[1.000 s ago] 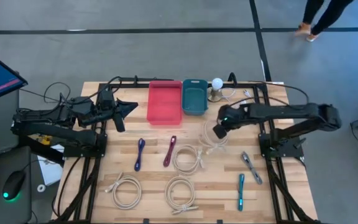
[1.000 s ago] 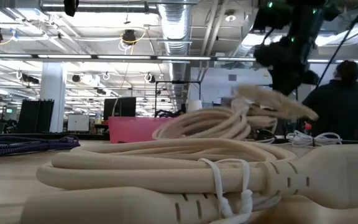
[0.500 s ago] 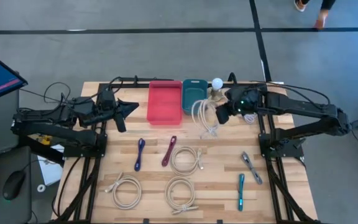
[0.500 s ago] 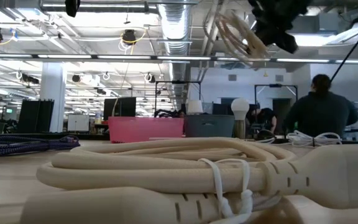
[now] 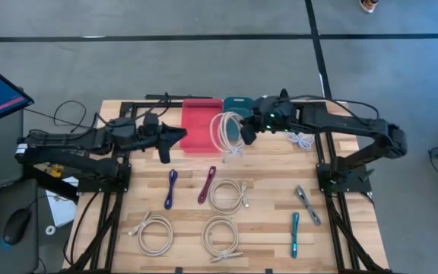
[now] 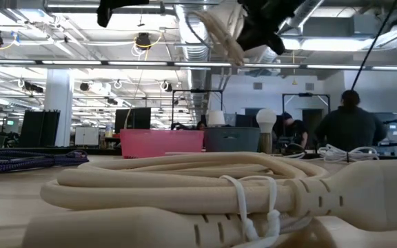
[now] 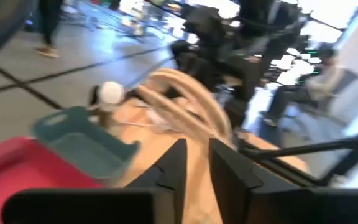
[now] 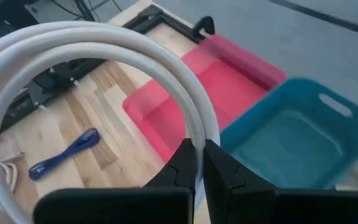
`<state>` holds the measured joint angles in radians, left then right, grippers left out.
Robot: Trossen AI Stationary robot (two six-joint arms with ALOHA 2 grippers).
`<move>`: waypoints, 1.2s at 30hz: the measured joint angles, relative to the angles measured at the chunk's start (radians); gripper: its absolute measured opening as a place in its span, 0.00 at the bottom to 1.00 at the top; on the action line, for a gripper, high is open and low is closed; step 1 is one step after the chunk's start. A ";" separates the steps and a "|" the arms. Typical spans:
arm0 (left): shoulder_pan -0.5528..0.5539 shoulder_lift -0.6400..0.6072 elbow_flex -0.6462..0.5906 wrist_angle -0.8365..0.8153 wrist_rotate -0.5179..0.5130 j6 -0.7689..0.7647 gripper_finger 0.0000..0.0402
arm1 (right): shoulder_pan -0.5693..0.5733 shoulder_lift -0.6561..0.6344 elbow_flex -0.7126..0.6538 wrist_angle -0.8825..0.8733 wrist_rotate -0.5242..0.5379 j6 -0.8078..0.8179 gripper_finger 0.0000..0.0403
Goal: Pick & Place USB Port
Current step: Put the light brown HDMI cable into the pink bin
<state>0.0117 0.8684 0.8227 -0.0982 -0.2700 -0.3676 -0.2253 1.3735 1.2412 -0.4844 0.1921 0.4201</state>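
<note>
A white coiled USB cable [image 5: 225,133] is in the air beside the red tray [image 5: 200,125], shown large in the right wrist view [image 8: 104,43] and high in the low view [image 6: 219,31]. My right gripper [image 5: 243,133] is shut on it. The teal bin [image 5: 234,103] sits right of the tray, partly under the right arm. My left gripper [image 5: 177,137] hovers just left of the red tray, fingers a narrow gap apart, holding nothing. My right gripper pinches the cable coil's bundled strands [image 8: 196,134] between its two fingers, which lie across the strands. It comes from the table's right side. The coil is lifted clear of the table and stands out beyond the fingers, over the tray's right edge.
Three more cream cable coils lie on the near half [image 5: 229,195] [image 5: 156,232] [image 5: 221,234]. Purple [image 5: 171,188], maroon [image 5: 207,184], grey [image 5: 306,204] and teal [image 5: 295,234] cables lie flat. A loose white cord [image 5: 303,141] lies under the right arm. People stand beyond the table.
My right gripper has lifted the white coil off the table's middle and carried it up and toward the far left, past the teal bin to the red tray's right edge. My left gripper has moved toward the right, closer to the red tray.
</note>
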 joint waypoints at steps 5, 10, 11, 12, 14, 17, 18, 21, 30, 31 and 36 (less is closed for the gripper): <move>0.030 0.011 0.000 0.022 0.069 -0.015 0.27 | 0.009 0.081 0.097 0.030 0.001 -0.059 0.00; 0.030 0.010 0.000 0.044 0.072 -0.015 0.32 | 0.018 0.147 0.195 0.062 0.018 -0.124 0.00; 0.030 0.010 0.000 0.044 0.075 -0.018 0.32 | 0.020 0.160 0.215 0.073 0.019 -0.138 0.00; 0.030 0.010 0.000 0.047 0.084 -0.027 0.32 | 0.021 0.172 0.232 0.076 0.021 -0.145 0.00; 0.030 0.010 0.000 0.059 0.095 -0.039 0.32 | 0.022 0.195 0.262 0.070 0.035 -0.161 0.00; 0.028 0.010 0.000 0.073 0.113 -0.051 0.32 | 0.023 0.224 0.294 0.066 0.044 -0.169 0.00; 0.028 0.010 0.000 0.080 0.114 -0.070 0.32 | 0.022 0.234 0.305 0.066 0.044 -0.169 0.00; 0.028 0.010 0.000 0.112 0.115 -0.114 0.32 | 0.032 0.259 0.330 0.071 0.047 -0.187 0.00; 0.029 0.010 0.000 0.123 0.118 -0.116 0.31 | 0.069 0.280 0.352 0.108 0.073 -0.218 0.00; 0.029 0.010 0.000 0.124 0.116 -0.116 0.31 | 0.070 0.278 0.352 0.115 0.073 -0.221 0.00; 0.029 0.009 0.000 0.124 0.117 -0.115 0.31 | 0.076 0.275 0.353 0.116 0.072 -0.221 0.00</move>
<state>0.0402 0.8776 0.8230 0.0262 -0.1528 -0.4824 -0.1498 1.6485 1.5940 -0.3685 0.2638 0.1994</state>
